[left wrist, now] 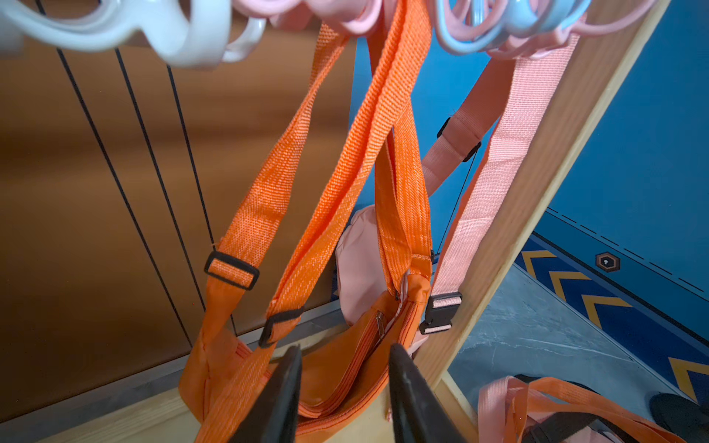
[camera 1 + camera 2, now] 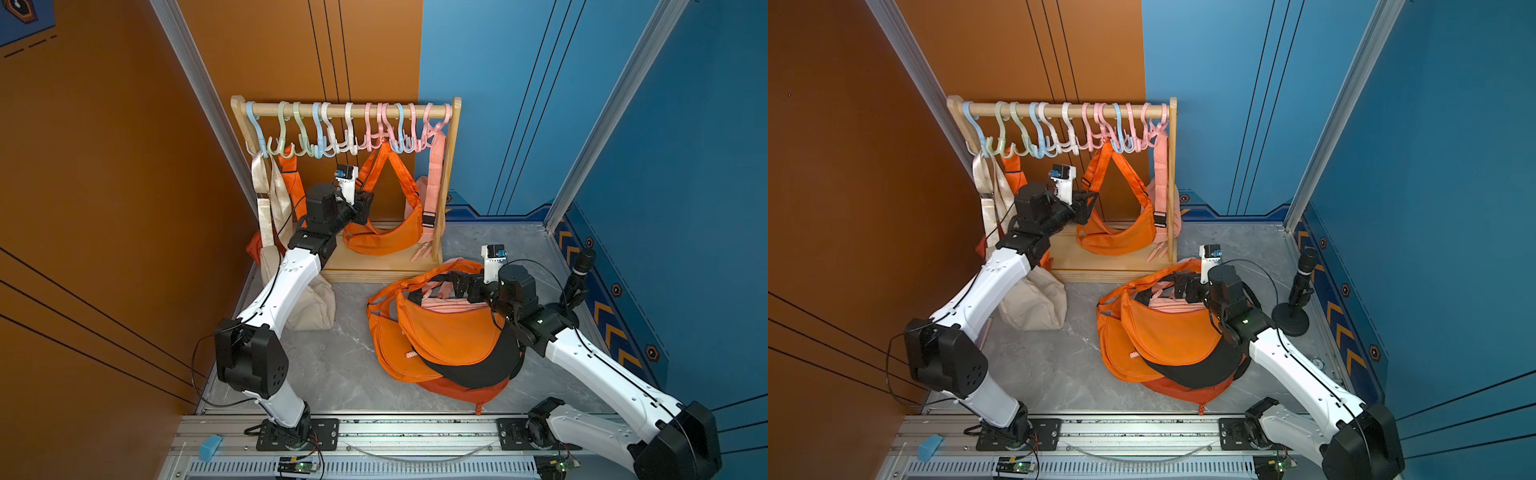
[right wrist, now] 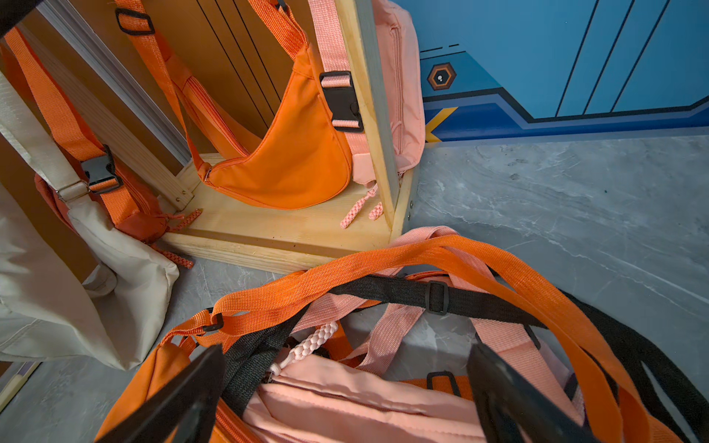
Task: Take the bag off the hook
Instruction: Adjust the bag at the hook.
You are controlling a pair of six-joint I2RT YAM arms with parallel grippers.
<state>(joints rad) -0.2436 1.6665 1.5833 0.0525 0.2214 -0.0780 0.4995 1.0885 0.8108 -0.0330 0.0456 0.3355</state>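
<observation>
While hooked, orange bag (image 2: pixel 386 239) hangs inside wooden rack (image 2: pixel 365 271).

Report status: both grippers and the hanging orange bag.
Left gripper astride orange bag, grip unclear. Right gripper open over bag pile. Strap on hook, pink strap alongside.

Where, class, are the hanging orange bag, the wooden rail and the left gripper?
hanging orange bag (image 2: pixel 382 239): in a top view, middle of its pouch.
wooden rail (image 2: pixel 268 109): in a top view, bare wood near one end.
left gripper (image 1: pixel 345 347): left wrist view, midway between its fingertips.
</observation>
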